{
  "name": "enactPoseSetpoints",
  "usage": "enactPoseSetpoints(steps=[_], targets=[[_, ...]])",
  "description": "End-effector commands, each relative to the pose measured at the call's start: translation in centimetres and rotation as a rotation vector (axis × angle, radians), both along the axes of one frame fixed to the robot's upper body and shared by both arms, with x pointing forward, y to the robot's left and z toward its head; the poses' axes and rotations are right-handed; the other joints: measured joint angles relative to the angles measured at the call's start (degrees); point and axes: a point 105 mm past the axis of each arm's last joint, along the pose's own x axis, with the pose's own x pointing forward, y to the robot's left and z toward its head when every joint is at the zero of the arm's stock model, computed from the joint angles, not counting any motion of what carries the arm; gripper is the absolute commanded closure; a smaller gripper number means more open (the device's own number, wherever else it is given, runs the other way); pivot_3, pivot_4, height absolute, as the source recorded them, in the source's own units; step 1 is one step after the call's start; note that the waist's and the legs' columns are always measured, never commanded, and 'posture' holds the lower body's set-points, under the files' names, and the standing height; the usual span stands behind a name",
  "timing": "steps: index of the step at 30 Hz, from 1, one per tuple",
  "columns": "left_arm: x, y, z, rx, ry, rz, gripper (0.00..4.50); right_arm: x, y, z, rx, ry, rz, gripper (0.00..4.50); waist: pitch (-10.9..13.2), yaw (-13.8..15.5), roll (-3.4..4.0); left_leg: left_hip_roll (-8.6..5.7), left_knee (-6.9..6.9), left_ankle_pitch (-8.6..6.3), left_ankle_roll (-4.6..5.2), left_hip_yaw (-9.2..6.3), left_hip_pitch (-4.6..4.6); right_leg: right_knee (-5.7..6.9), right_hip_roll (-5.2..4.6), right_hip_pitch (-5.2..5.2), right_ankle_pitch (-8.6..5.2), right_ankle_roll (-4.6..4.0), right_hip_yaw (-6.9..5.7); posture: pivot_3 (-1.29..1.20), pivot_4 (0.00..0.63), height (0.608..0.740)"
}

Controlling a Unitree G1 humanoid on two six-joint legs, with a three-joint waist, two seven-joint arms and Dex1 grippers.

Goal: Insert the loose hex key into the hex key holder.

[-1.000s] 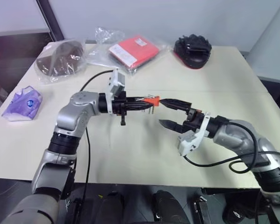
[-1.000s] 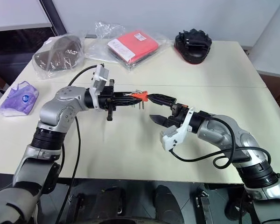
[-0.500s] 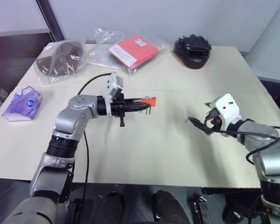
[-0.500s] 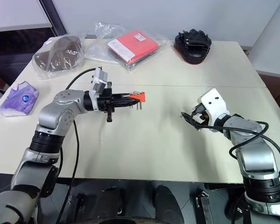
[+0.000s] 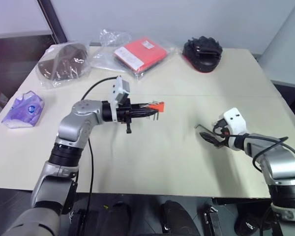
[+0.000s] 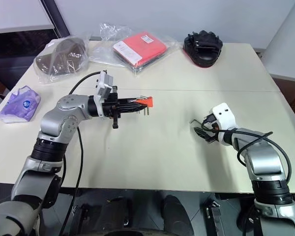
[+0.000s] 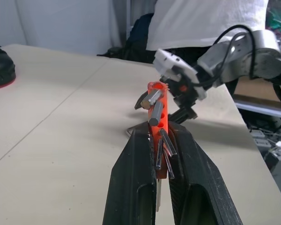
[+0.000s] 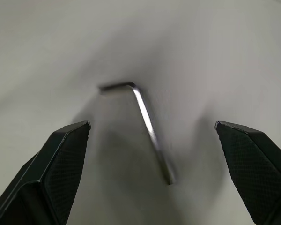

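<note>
Left gripper (image 5: 155, 110), centre frame, is clenched on the hex key holder (image 5: 160, 106) above the table (image 5: 152, 157), while right gripper (image 8: 152, 154) spreads wide over the loose hex key (image 8: 147, 122) lying right of centre.

Beige table (image 5: 152, 162) bears the loose hex key (image 8: 147, 122).

Bare worktop (image 5: 152, 152) between both pincers; packets (image 5: 140, 51) apparently well back, nothing blocking the loose hex key (image 8: 147, 124)
</note>
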Motion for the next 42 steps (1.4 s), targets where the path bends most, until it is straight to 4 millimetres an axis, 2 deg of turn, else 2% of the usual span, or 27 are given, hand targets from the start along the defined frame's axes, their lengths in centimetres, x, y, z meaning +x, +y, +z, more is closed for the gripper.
enactPoseSetpoints(steps=[1,10,20,23,24,30,36,38,39,41,42], targets=[[-0.4,0.1,1.2,-0.012,-0.061,-0.002,4.50,0.7,-0.5,0.5,-0.022,-0.026,-0.008,0.04,0.00,0.00,0.00,0.00,0.00,0.00,0.00,0.00,0.00,0.00,0.00,0.00,0.00,0.00,0.00,0.00,0.150,0.740],[-0.5,0.2,1.2,-0.014,-0.065,0.012,4.50,2.1,-0.2,0.2,0.029,0.003,-0.035,0.04,0.00,-0.15,0.00,0.01,0.00,0.00,0.00,0.00,0.01,0.00,0.01,0.01,0.00,0.00,0.00,0.00,0.150,0.740],[-0.6,0.3,1.1,-0.012,-0.066,0.024,4.50,2.4,1.9,0.3,0.057,0.016,0.021,0.04,0.00,-0.30,0.00,0.03,-0.01,0.00,0.00,-0.01,0.02,0.01,0.02,0.00,0.00,0.00,0.00,0.00,0.150,0.740],[-0.5,0.3,1.1,-0.010,-0.068,0.027,4.50,2.2,2.0,-0.1,0.034,0.021,0.038,0.85,0.00,-0.27,0.00,0.03,-0.01,0.00,0.00,-0.01,0.02,0.00,0.02,0.00,0.00,0.00,0.00,0.00,0.150,0.740],[-0.5,0.3,1.1,-0.010,-0.068,0.027,4.50,2.1,2.1,-0.1,0.034,0.023,0.040,1.27,0.00,-0.27,0.00,0.03,-0.01,0.00,0.00,0.00,0.02,0.00,0.02,0.01,0.00,0.00,0.00,0.00,0.150,0.740],[-0.5,0.2,1.1,-0.007,-0.071,0.026,4.50,1.8,2.3,-0.4,0.047,0.041,0.041,4.44,0.00,-0.13,0.00,0.02,0.00,0.00,0.00,0.00,0.02,0.00,0.01,0.02,0.00,0.00,0.00,0.00,0.150,0.740],[-0.4,0.1,1.1,-0.005,-0.075,0.025,4.50,1.6,2.3,-0.3,0.045,0.030,0.033,4.44,0.00,-0.07,0.00,0.01,-0.01,0.00,0.00,-0.01,0.02,-0.01,0.01,0.02,0.00,0.00,0.00,0.00,0.150,0.740],[-0.4,0.1,1.1,-0.005,-0.076,0.025,4.50,1.7,2.3,0.3,0.026,-0.010,0.030,4.44,0.00,-0.05,0.00,0.01,-0.01,0.00,0.00,-0.01,0.01,-0.01,0.01,0.02,0.00,0.00,0.00,0.00,0.150,0.740],[-0.4,0.1,1.2,-0.005,-0.077,0.025,4.50,1.9,2.5,1.0,0.029,-0.045,0.030,4.44,0.00,-0.05,0.00,0.01,-0.01,0.00,0.00,-0.01,0.01,-0.01,0.01,0.02,0.00,0.00,0.00,0.00,0.150,0.740],[-0.3,0.1,1.2,-0.007,-0.078,0.027,4.50,2.5,3.5,3.9,0.043,-0.209,0.046,4.44,0.00,-0.08,0.00,0.01,-0.01,0.00,0.00,-0.01,0.00,-0.01,0.01,0.01,0.00,0.00,0.00,0.00,0.150,0.740],[-0.2,0.0,1.3,-0.012,-0.080,0.033,4.50,3.1,4.4,7.1,0.004,-0.404,0.056,4.44,0.00,-0.19,0.01,0.01,-0.01,0.00,0.00,0.00,-0.02,-0.01,0.01,-0.02,0.00,0.00,0.00,0.00,0.150,0.740]])
